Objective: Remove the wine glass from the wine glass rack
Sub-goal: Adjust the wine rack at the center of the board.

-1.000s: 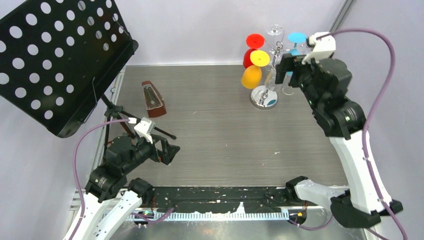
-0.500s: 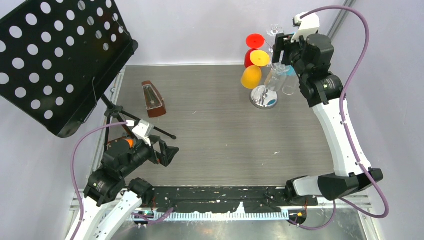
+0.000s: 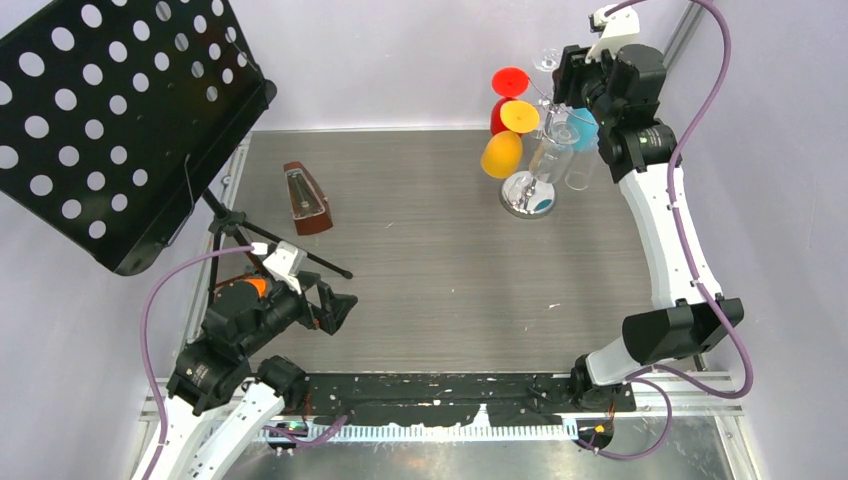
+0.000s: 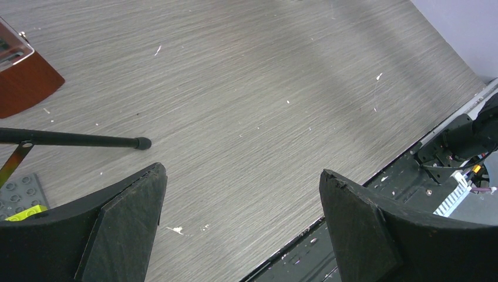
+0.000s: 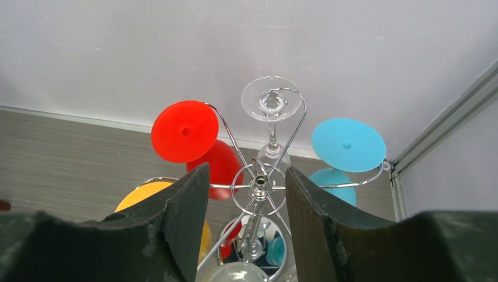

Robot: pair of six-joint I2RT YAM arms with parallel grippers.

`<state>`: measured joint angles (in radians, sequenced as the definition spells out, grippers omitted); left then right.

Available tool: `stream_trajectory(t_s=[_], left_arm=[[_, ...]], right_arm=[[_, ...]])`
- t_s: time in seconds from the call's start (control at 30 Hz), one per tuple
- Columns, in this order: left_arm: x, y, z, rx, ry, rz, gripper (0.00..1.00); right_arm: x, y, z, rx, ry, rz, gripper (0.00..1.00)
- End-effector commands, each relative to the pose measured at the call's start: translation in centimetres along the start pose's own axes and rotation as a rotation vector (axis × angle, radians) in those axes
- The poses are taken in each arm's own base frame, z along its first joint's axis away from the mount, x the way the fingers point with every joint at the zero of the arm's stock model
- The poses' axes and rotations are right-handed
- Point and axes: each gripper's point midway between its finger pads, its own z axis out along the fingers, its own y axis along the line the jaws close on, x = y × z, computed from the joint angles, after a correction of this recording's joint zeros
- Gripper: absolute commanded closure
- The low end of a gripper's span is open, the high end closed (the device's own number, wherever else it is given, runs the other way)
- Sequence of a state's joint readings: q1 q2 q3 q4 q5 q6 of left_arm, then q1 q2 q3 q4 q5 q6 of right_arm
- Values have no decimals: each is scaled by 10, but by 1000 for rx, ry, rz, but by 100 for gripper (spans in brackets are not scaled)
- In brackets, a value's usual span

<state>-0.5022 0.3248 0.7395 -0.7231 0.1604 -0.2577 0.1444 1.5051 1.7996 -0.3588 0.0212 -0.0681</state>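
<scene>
The chrome wine glass rack (image 5: pixel 259 182) stands at the back right of the table, its round mirrored base (image 3: pixel 528 194) on the tabletop. Glasses hang upside down from its arms: a red one (image 5: pixel 185 130), a clear one (image 5: pixel 271 98), a blue one (image 5: pixel 347 144), a yellow one (image 5: pixel 138 198), and another clear one (image 5: pixel 238 273) at the view's bottom edge. My right gripper (image 5: pixel 245 194) is open and empty, above the rack, with its fingers either side of the top loop in the wrist view. My left gripper (image 4: pixel 241 188) is open and empty, low over the table's near left.
A black perforated music stand (image 3: pixel 110 110) fills the left side. Its tripod leg (image 4: pixel 76 140) lies close to my left gripper. A brown metronome (image 3: pixel 306 198) stands on the table's left half. The back wall is right behind the rack.
My right arm has swung back, from beside the rack's right side to above its top. The left arm has barely moved.
</scene>
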Motion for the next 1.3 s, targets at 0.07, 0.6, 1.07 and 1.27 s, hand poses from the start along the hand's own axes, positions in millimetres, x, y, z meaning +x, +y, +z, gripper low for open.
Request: stream_trajectory(t_s=[0.07,0.6,1.07,1.27], left_arm=[[-10,-4,-1,18,-46,11,1],[-12,-7,-4,35,-65,14,1],[-12,-8,-3,44,-65,15,1],[-12,-8,-3,44,-63,15,1]], right_arm=[[-29,-1,8,-62,-90,22,46],[4,-4,37,-168,-18,44,51],[20,-7,47,-158,34,43,57],[27,-7,52,-160,51,47,59]])
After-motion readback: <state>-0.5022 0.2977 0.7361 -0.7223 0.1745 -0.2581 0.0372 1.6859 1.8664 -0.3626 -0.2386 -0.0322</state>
